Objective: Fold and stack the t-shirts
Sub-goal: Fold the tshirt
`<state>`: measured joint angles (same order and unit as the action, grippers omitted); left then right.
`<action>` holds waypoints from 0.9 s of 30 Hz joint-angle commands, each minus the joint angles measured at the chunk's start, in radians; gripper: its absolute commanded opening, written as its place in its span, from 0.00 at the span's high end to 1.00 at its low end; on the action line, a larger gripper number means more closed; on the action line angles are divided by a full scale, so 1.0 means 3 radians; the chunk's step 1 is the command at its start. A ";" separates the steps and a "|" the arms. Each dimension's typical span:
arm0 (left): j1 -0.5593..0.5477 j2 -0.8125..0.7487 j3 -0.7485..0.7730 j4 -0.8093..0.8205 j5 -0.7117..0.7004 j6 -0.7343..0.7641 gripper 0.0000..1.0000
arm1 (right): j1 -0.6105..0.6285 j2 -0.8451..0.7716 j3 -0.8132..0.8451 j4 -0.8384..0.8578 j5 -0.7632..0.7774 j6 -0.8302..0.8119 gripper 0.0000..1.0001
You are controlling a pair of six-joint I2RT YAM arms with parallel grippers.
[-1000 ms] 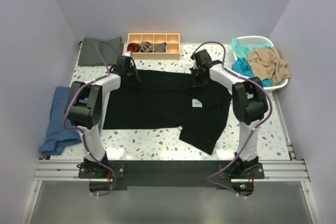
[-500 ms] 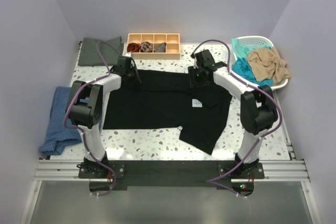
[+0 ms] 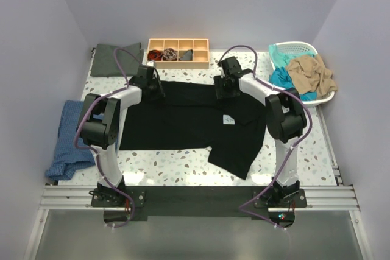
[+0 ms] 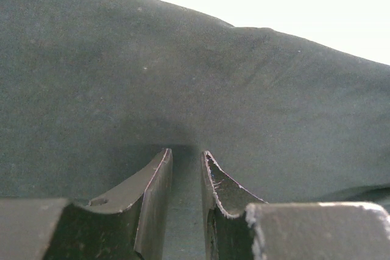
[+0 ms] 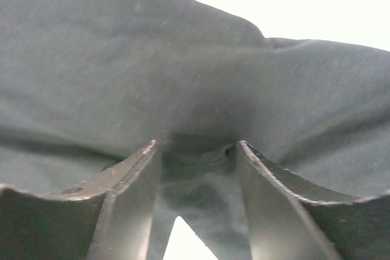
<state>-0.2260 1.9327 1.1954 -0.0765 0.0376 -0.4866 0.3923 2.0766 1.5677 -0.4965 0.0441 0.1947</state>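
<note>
A large black t-shirt with a small white tag lies spread over the middle of the table, its right part hanging askew toward the front. My left gripper sits at its back left corner. The jaws are nearly together, with black cloth filling the narrow gap at the left gripper. My right gripper is at the shirt's back edge. There the right gripper stands open over a rumpled fold that it does not clamp. A dark grey-green t-shirt lies folded at the back left.
A white basket at the back right holds teal and tan t-shirts. A wooden compartment tray with small cloth bundles stands at the back centre. A blue cloth hangs over the table's left edge.
My right gripper has opened and let go of the black shirt's back edge, shifting slightly left and back. The left arm has not moved.
</note>
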 commanded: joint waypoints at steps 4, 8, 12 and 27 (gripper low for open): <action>-0.0014 0.0031 0.0034 0.0061 -0.0028 0.0016 0.70 | -0.0060 -0.0003 0.0169 0.0034 0.0088 -0.0036 0.72; -0.0014 0.0051 0.0055 0.0061 -0.0018 0.0016 0.70 | -0.0065 -0.0101 0.0103 0.0034 0.0083 -0.0036 1.00; -0.0014 0.0072 0.0070 0.0056 -0.0008 0.0016 0.70 | -0.0065 -0.0223 0.0021 0.0044 0.0053 -0.0041 1.00; -0.0014 0.0062 0.0040 0.0045 -0.0013 0.0016 0.70 | -0.0055 -0.0729 -0.0496 -0.0022 -0.0228 0.0092 1.00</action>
<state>-0.2260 1.9541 1.1954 -0.0765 0.0372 -0.4866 0.3729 1.9369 1.4620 -0.4950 0.0299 0.1963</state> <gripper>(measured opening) 0.302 0.011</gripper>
